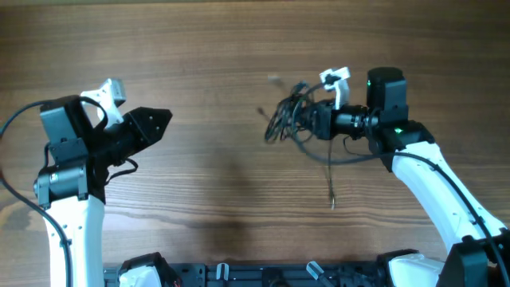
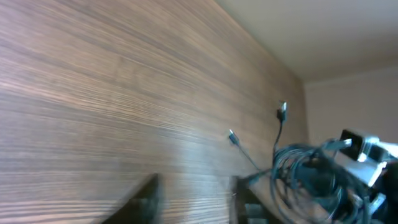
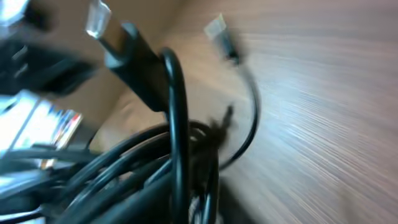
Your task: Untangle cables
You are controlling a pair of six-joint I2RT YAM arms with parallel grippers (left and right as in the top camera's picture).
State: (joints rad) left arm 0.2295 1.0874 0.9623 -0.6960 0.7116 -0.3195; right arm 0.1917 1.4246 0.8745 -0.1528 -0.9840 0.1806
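Note:
A tangled bundle of black cables (image 1: 293, 119) hangs at the tip of my right gripper (image 1: 312, 121), which is shut on it and holds it above the wooden table (image 1: 215, 72). One loose end trails down to a plug (image 1: 332, 202). In the right wrist view the black cables (image 3: 155, 168) fill the lower left and middle of the frame, with two plug ends (image 3: 217, 28) sticking out. My left gripper (image 1: 162, 122) is open and empty at the left, well apart from the bundle. In the left wrist view the cable bundle (image 2: 311, 174) shows at the right, beyond the open fingers (image 2: 196, 202).
A dark rail with clips (image 1: 263, 275) runs along the table's near edge between the arm bases.

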